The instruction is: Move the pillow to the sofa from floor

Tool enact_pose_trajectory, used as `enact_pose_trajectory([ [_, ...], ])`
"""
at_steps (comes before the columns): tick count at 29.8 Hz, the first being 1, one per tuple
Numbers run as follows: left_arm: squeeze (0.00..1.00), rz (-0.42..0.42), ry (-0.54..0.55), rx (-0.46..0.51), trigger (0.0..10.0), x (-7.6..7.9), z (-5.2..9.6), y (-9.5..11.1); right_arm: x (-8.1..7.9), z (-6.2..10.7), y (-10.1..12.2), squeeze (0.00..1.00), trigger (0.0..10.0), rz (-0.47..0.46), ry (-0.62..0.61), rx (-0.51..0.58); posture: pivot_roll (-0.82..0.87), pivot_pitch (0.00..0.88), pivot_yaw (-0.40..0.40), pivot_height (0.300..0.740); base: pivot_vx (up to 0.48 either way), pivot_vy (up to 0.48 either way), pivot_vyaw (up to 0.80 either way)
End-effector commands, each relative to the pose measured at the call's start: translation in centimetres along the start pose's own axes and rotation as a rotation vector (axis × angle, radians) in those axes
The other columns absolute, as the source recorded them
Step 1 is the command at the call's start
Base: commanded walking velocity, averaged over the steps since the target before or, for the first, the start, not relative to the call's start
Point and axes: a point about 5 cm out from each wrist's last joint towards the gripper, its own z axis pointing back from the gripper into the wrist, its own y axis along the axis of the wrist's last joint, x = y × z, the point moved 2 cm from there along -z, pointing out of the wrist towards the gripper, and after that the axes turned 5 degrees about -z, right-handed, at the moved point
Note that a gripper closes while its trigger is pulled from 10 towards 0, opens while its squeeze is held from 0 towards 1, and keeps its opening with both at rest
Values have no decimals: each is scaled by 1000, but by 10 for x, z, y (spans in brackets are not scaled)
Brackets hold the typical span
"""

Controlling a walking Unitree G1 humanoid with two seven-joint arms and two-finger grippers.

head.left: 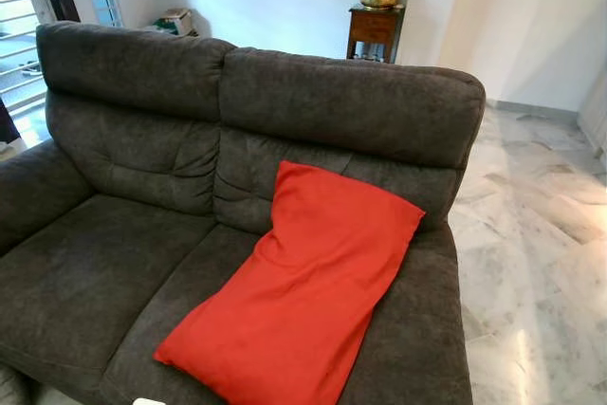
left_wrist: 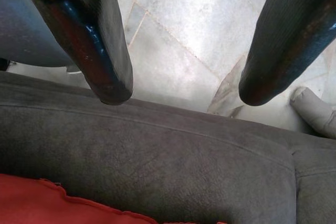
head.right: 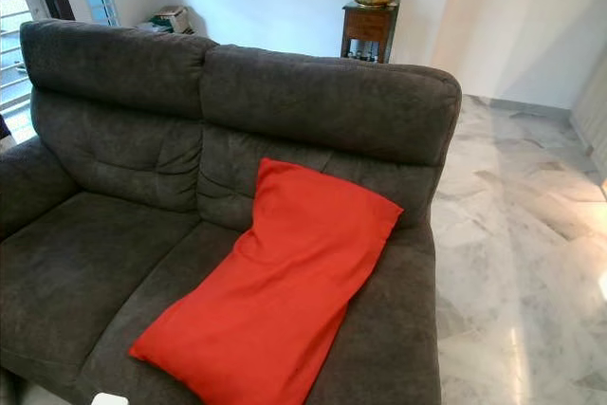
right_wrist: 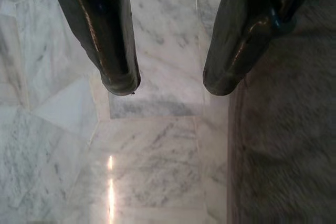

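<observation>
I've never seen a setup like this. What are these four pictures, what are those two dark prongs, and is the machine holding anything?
These come from a walking humanoid robot. The two wide pictures are from the twin cameras in its head, looking down at a dark grey sofa. A red pillow lies on the right-hand seat, its top leaning on the backrest. Behind stands a small wooden table on a marble floor.

The other two pictures come from cameras on its wrists. The dark prongs are each gripper's two fingers. The left gripper is open above the sofa's front edge, near the pillow's corner. The right gripper is open over the floor beside the sofa. Neither holds anything.
</observation>
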Motion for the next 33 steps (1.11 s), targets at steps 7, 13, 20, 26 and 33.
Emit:
enact_pose_trajectory([
  [7,0,8,10,-9,10000,0,2,-5,-4,-1,7,0,10000,4,16,14,176,0,-11,740,0,0,0],
  [13,0,14,9,-15,10000,2,3,-7,-5,-2,9,0,10000,5,22,19,174,0,-17,740,-183,0,0],
  [20,0,17,3,-17,10000,6,3,-7,-10,-2,10,0,10000,11,39,22,170,0,-20,740,-328,0,0],
  [26,0,21,4,-17,10000,7,3,-8,-13,-3,14,0,10000,17,58,32,171,0,-24,740,-328,0,0],
  [33,0,27,6,-26,10000,8,4,-11,-14,-3,16,0,10000,23,66,35,173,0,-28,740,-329,0,0],
])
